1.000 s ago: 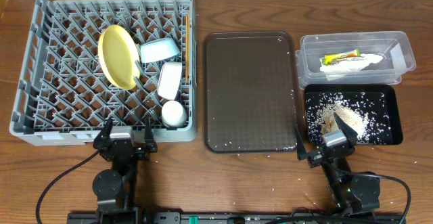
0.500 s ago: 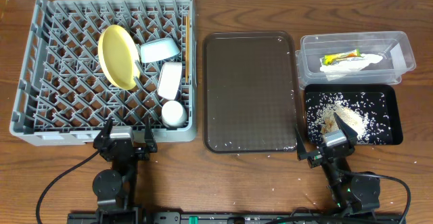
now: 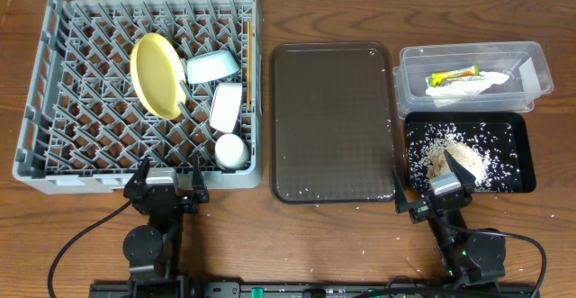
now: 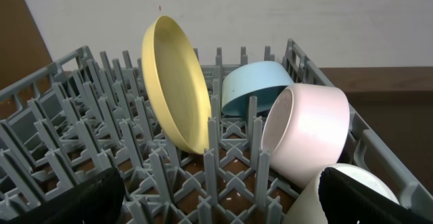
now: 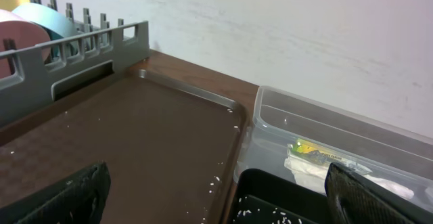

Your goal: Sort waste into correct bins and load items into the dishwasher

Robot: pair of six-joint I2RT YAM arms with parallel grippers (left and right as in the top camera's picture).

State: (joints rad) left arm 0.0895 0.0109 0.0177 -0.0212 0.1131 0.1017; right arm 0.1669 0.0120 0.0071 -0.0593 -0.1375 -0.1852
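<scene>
Left of tray (image 3: pixel 333 109): rack (image 3: pixel 54 109) w/ plate (image 3: pixel 156 75), blue bowl (image 3: pixel 213 66), white bowl (image 3: pixel 227 105), cup (image 3: pixel 231 151), chopsticks (image 3: pixel 247 55). L claw (image 3: pixel 169 172) near-left of tray, wide open, empty. Right of tray: tub (image 3: pixel 540 68) w/ wrapper (image 3: pixel 454 76) + napkin (image 3: pixel 468 85), far end; black bin (image 3: pixel 525 176) w/ rice (image 3: pixel 459 154), near end. R claw (image 3: pixel 436 185) near-right of tray, open, empty.

Overhead: bright, even, diffuse light from above. Shadows short and soft along the large grey plastic dish rack (image 3: pixel 31 167). Faint sheen on the clear rectangular plastic tub (image 3: pixel 540 73). Sharp throughout.
Left wrist: round yellow plate (image 4: pixel 172 82) crisp; black fingertips (image 4: pixel 74 200) at the lower corners blurred.
Right wrist: softer, pale wall flatly lit; dark-brown serving tray (image 5: pixel 135 129) shows dull glare; dark fingertips (image 5: pixel 61 197) out of focus.
</scene>
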